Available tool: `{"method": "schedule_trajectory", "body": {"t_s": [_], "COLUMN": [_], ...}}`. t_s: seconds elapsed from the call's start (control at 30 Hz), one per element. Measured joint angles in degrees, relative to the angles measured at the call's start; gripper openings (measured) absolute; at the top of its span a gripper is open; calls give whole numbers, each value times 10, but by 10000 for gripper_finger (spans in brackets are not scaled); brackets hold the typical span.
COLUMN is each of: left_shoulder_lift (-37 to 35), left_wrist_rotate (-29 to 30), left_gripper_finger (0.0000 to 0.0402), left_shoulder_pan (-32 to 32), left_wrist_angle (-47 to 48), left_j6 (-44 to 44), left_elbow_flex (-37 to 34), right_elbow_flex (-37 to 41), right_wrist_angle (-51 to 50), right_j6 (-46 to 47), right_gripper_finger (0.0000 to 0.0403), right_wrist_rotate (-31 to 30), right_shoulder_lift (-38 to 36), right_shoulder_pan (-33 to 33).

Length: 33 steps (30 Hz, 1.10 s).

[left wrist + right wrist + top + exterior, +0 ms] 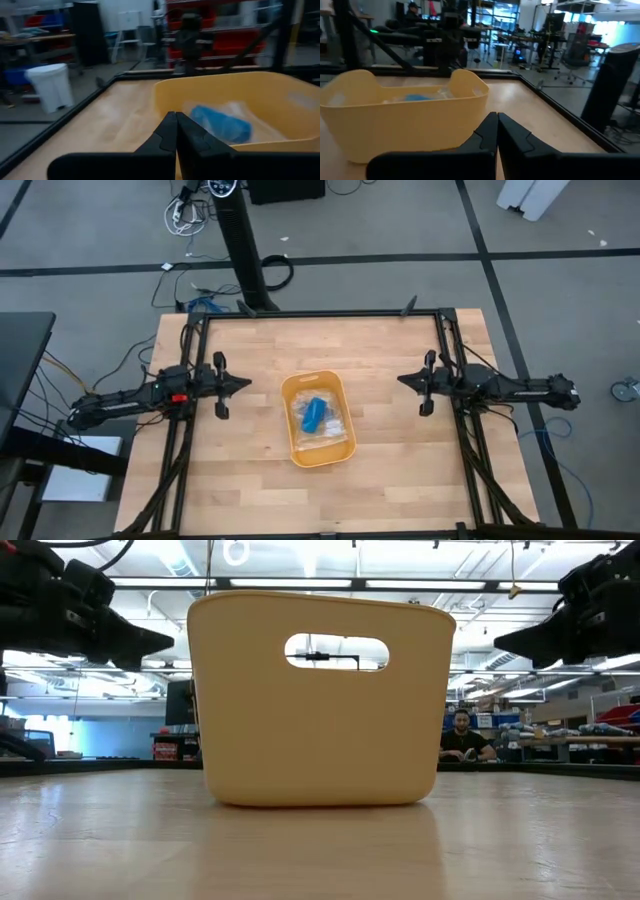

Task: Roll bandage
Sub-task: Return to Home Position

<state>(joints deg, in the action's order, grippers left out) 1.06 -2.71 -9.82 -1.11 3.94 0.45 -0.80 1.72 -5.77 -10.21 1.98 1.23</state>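
Mid surface [400, 470], the bandage [313, 414] lies in the yellow bin [325, 461], long axis along the bin's — open wood either side; left hand [243, 383], right hand [402, 380] clenched, clear.

bins: one yellow bin [292, 392] is standing on the table [400, 470] | bags: one clear bag [335, 425] is lying in it | bandages: one blue bandage [313, 413] is showing inside | grippers: two are hanging, left gripper [245, 384] and right gripper [402, 380] | people: one person [462, 737] is sitting beyond
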Motion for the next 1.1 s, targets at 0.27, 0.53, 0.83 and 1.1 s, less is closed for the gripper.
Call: {"method": "schedule_trajectory", "body": {"t_s": [0.27,0.53,0.83,1.1], "left_shoulder_lift": [0,0,0,0], "left_wrist_rotate": [43,46,54,58], "left_gripper_finger": [6,6,6,9], "left_shoulder_pan": [0,0,-13,-12], "left_wrist_angle": [6,6,7,6], "left_j6": [42,40,71,77], "left_elbow_flex": [0,0,0,0], "right_elbow_flex": [0,0,0,0], "right_wrist_angle": [0,3,-3,-3], "right_j6": [-15,-13,-7,-21], "right_gripper_finger": [20,9,12,17], "right_wrist_rotate": [-5,-1,16,15], "right_shoulder_lift": [22,20,-13,-1], "right_shoulder_pan": [17,18,20,20]}}
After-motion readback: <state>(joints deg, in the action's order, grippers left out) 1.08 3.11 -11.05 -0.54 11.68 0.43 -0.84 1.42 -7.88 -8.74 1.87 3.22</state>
